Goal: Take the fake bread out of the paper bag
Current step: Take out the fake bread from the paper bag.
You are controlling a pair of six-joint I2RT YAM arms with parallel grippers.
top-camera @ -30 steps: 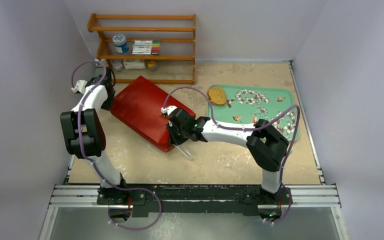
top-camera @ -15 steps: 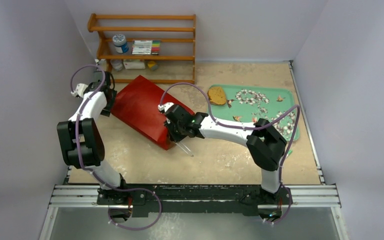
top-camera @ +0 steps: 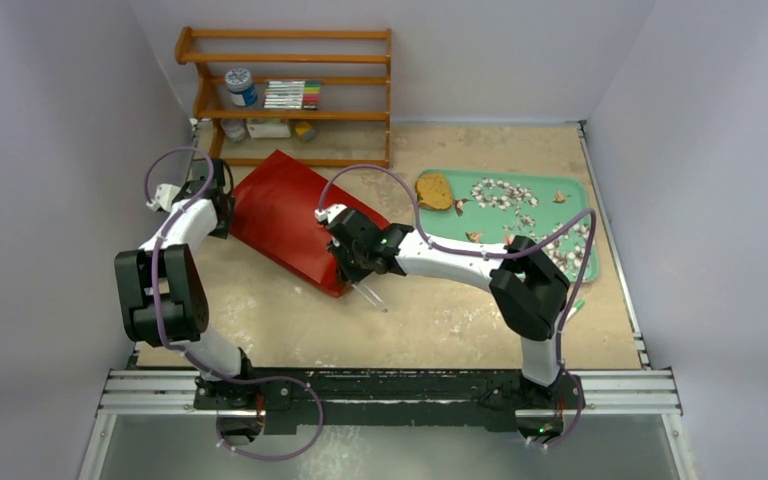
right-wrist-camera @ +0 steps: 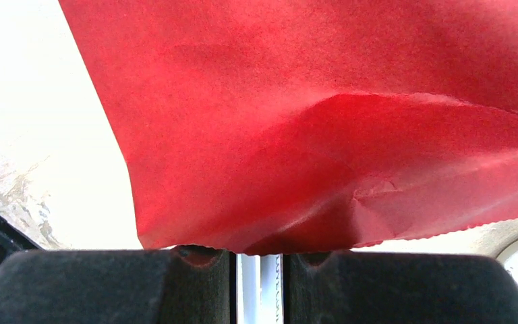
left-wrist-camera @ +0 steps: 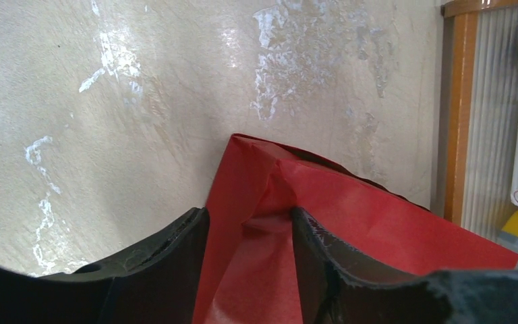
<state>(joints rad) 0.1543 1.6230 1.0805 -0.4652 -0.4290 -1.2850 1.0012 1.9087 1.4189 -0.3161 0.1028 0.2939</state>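
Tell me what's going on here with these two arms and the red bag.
Two robot arms are working on the red paper bag, which lies on its side on the table. The left gripper is closing on a fold at the bag's far end. The right gripper is at the bag's near end, fingers almost together; whether it grips anything is unclear. One brown piece of fake bread sits on the green tray to the right; no other bread shows.

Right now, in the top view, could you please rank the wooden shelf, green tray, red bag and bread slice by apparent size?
Largest first:
1. wooden shelf
2. green tray
3. red bag
4. bread slice
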